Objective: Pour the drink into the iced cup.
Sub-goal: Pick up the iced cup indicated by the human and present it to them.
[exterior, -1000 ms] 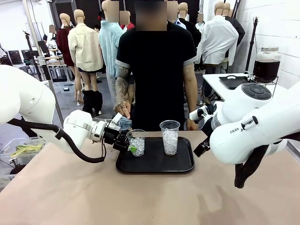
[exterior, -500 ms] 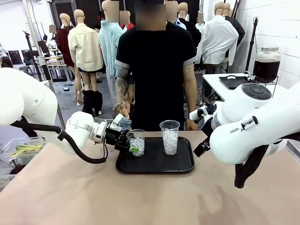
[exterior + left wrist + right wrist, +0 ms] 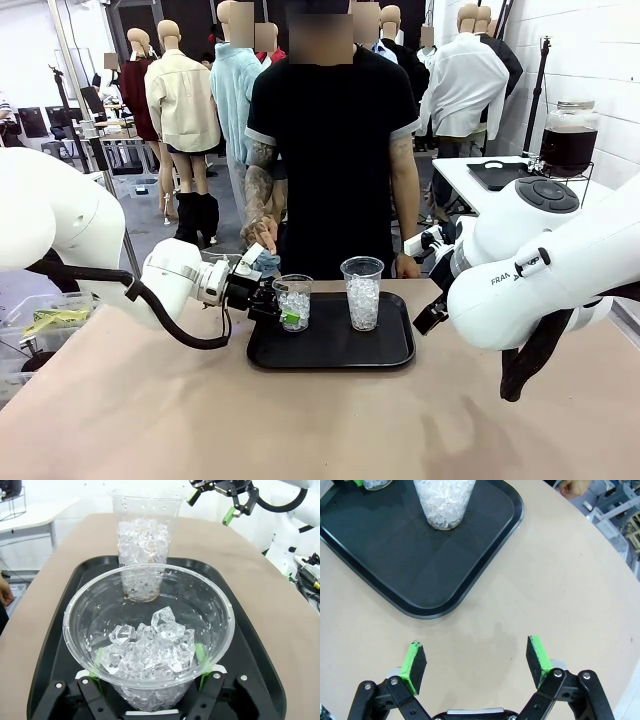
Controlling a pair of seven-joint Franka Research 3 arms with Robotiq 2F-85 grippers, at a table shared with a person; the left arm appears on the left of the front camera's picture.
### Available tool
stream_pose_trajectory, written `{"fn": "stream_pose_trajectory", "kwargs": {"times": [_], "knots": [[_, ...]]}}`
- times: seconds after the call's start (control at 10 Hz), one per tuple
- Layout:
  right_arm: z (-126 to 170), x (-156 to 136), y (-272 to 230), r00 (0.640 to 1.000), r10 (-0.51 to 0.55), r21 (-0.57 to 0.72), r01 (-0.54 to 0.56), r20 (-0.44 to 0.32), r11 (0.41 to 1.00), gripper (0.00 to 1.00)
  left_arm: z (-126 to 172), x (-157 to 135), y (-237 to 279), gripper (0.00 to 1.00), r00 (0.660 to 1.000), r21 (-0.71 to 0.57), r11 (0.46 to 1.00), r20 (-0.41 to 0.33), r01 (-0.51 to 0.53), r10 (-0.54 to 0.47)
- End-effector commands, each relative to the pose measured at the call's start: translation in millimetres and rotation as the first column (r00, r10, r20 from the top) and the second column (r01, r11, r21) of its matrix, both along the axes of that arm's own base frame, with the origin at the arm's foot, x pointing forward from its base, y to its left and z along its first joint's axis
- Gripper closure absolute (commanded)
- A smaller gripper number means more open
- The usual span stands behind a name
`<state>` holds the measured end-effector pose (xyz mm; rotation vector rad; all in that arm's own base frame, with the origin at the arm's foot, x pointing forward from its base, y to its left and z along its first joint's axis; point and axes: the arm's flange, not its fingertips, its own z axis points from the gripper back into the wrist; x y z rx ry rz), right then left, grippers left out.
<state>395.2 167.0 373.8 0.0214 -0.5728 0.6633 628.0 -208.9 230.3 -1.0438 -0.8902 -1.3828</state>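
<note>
Pinching iced cup (image 3: 150, 647), left jaws.

On the tray (image 3: 330, 346), the left cup (image 3: 293, 302) sits between the left hand's (image 3: 285, 312) fingers, the right cup (image 3: 362, 293) beside it; the right hand (image 3: 476, 662) hangs over the surface (image 3: 560, 580) nearby.

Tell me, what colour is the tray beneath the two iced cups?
Black. The tray shows best in the right wrist view.
</note>
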Motion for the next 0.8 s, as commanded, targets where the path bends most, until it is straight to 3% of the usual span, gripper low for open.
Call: {"fn": "stream_pose_trajectory", "kwargs": {"times": [0.0,0.2,0.4,0.7], "knots": [[-0.3,-0.3,0.4,1.000,0.000,0.000,0.000,-0.001,1.000,0.00,0.3,5.0,-1.0,0.18,1.000,-0.042,0.999,0.012,0.006,-0.005],[-0.3,-0.3,0.4,1.000,0.000,0.000,0.000,-0.001,1.000,0.00,0.8,3.8,-0.4,0.18,1.000,-0.039,0.999,0.024,0.012,-0.011],[-0.3,-0.3,0.4,1.000,0.000,0.000,0.000,-0.001,1.000,0.00,2.5,1.1,-0.1,0.40,0.998,-0.047,0.998,0.052,0.031,-0.028],[-0.3,-0.3,0.4,1.000,0.000,0.000,0.000,-0.001,1.000,0.00,7.4,-4.6,4.4,0.40,0.997,-0.055,0.998,0.075,0.040,-0.036]]}}
